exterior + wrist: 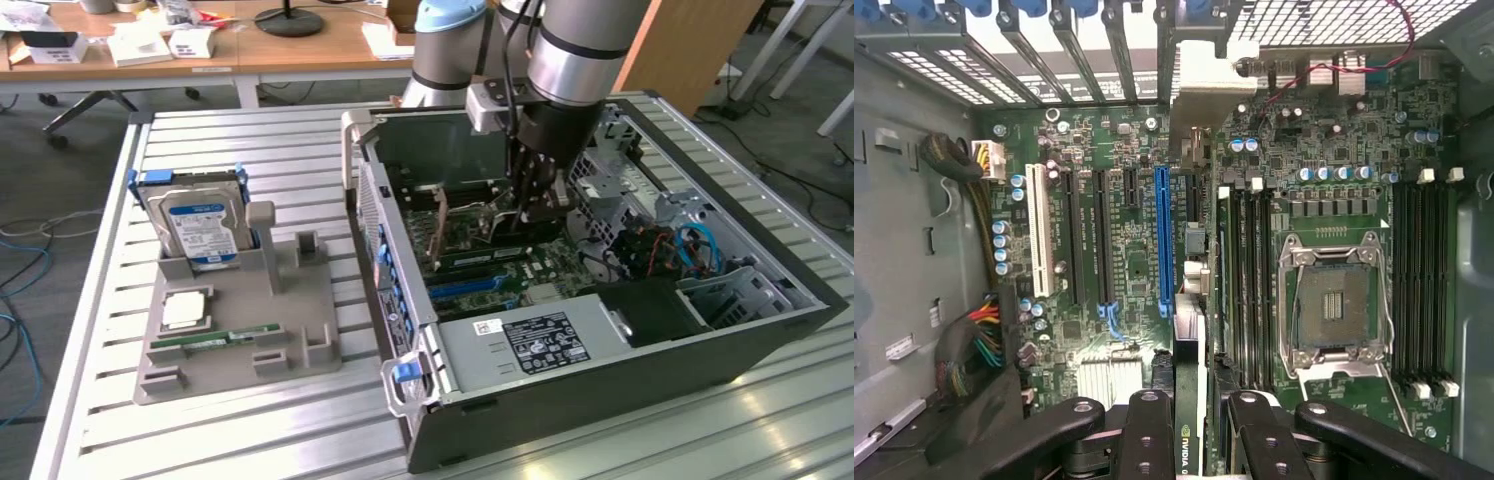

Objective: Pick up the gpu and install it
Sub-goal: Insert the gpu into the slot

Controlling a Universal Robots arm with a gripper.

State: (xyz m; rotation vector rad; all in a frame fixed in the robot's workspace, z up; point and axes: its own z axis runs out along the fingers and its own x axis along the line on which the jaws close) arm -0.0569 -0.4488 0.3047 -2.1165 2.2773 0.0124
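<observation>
The gpu (1191, 340) hangs edge-on, clenched in the gripper (531, 205), over the motherboard (1124, 190) beside the blue slot (1163, 240), inside the open case (747, 330) at the exterior view's centre. It looks stiff, light and fragile; best held by its edges, not the fan.

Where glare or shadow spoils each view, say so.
Exterior view: light glares off the table slats; the computer case interior lies shaded. Wrist view: brightness washes out behind the slot brackets; the gripper, shut on the gpu, is dark.
</observation>
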